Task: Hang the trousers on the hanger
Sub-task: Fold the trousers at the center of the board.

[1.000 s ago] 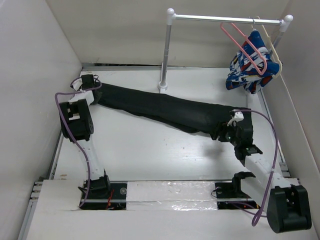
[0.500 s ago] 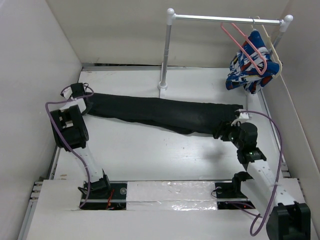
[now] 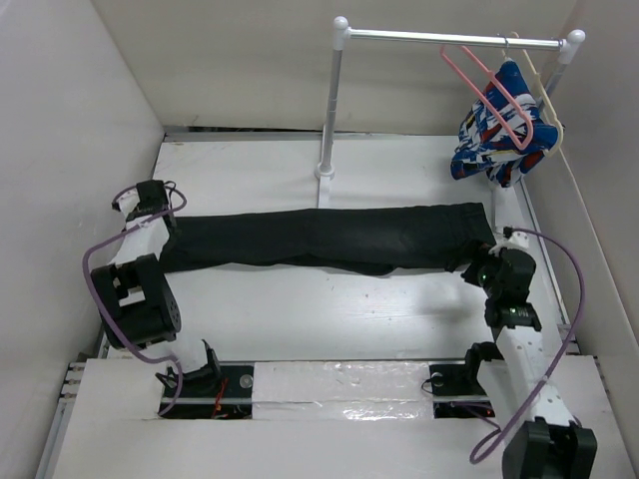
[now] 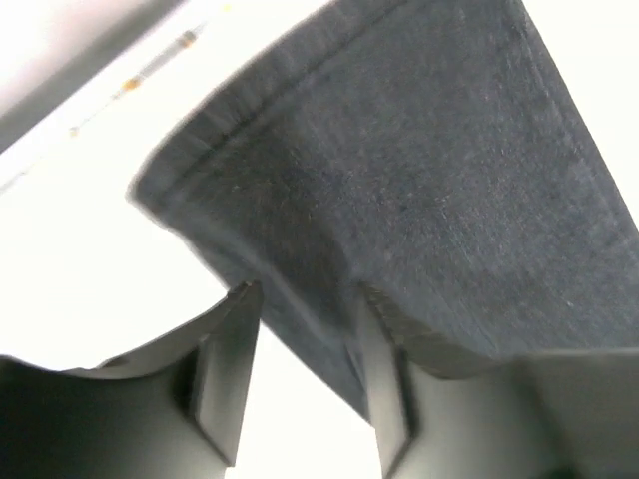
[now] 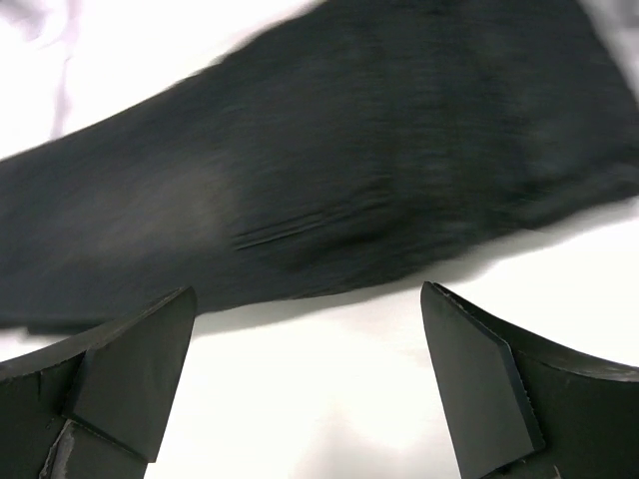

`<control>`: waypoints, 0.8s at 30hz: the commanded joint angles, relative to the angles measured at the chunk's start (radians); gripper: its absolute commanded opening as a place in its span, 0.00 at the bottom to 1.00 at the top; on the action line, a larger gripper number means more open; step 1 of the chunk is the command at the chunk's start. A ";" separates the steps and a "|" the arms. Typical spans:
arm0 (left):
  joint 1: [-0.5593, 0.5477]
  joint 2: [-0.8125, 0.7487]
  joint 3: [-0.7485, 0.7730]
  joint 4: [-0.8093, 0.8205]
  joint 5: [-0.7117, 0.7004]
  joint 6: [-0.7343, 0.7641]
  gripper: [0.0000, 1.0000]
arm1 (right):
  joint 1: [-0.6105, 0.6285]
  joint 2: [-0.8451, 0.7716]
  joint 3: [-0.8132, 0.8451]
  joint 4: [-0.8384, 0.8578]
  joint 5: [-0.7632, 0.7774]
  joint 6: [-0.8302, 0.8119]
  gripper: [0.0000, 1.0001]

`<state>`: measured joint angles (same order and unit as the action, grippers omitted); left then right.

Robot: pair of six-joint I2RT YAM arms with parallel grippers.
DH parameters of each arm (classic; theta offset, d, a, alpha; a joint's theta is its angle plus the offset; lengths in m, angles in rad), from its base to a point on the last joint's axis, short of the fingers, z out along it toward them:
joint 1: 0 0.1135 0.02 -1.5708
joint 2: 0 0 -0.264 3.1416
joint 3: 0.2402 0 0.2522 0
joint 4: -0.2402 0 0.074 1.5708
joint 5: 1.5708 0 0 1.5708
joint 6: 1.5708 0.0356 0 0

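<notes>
Trousers (image 3: 329,237) pulled nearer & straightened; right gripper (image 5: 310,384) let go.

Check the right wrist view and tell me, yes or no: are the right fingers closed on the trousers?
No: the right gripper has its fingers spread wide over bare table, with the trousers lying beyond them.

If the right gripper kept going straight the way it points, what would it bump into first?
Probably the trousers. The right gripper is open, and in its wrist view the black cloth lies straight ahead of the fingers, with a strip of bare table before it. How steeply it points down is unclear, so it might touch the table first.
</notes>
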<state>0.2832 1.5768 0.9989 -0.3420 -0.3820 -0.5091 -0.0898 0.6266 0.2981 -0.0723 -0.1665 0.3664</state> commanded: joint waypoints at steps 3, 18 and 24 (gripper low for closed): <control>-0.030 -0.168 0.081 -0.022 0.022 0.064 0.49 | -0.163 0.126 0.026 0.058 -0.050 0.026 1.00; -0.592 -0.501 -0.213 0.474 0.353 -0.111 0.00 | -0.340 0.662 0.119 0.402 -0.185 0.163 0.97; -0.592 -0.503 -0.348 0.580 0.415 -0.135 0.00 | -0.330 0.748 0.121 0.516 -0.151 0.220 0.73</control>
<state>-0.3119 1.0904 0.6754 0.1032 -0.0364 -0.6079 -0.4240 1.3506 0.4057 0.3305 -0.3317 0.5396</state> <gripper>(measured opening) 0.003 0.769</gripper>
